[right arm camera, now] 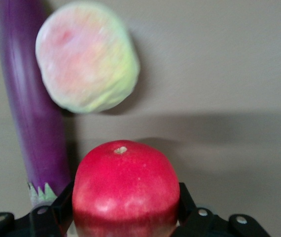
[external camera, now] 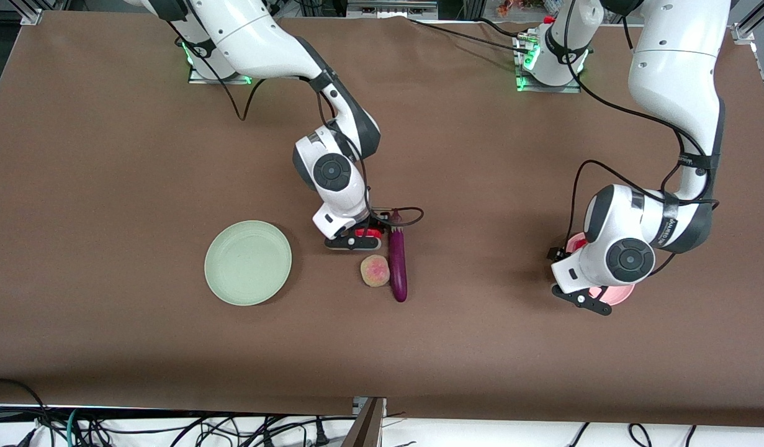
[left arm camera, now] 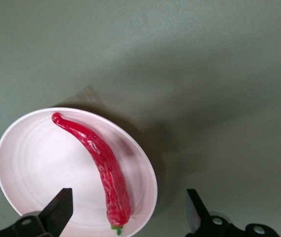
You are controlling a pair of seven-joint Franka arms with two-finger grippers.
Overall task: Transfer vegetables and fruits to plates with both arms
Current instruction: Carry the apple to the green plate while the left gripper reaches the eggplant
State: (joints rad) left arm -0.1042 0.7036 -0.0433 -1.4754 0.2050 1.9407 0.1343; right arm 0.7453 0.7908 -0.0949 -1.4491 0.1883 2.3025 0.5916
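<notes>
My right gripper [external camera: 362,236] is low at the table's middle, its jaws shut against both sides of the round red pomegranate [right arm camera: 125,190]. Just nearer the front camera lie the blotched peach [external camera: 375,271] and beside it the long purple eggplant [external camera: 398,264]; the right wrist view shows that peach [right arm camera: 87,57] and eggplant [right arm camera: 32,98] too. The pale green plate [external camera: 248,262] lies bare toward the right arm's end. My left gripper [left arm camera: 126,205] hangs open over the pink plate [left arm camera: 32,158], where the red chili pepper [left arm camera: 103,165] lies. In the front view the left hand covers most of this plate [external camera: 612,293].
A brown cloth covers the whole table. Black cables trail from both arms, one looping by the eggplant's stem [external camera: 396,218]. Cables also lie along the table's front edge [external camera: 170,428].
</notes>
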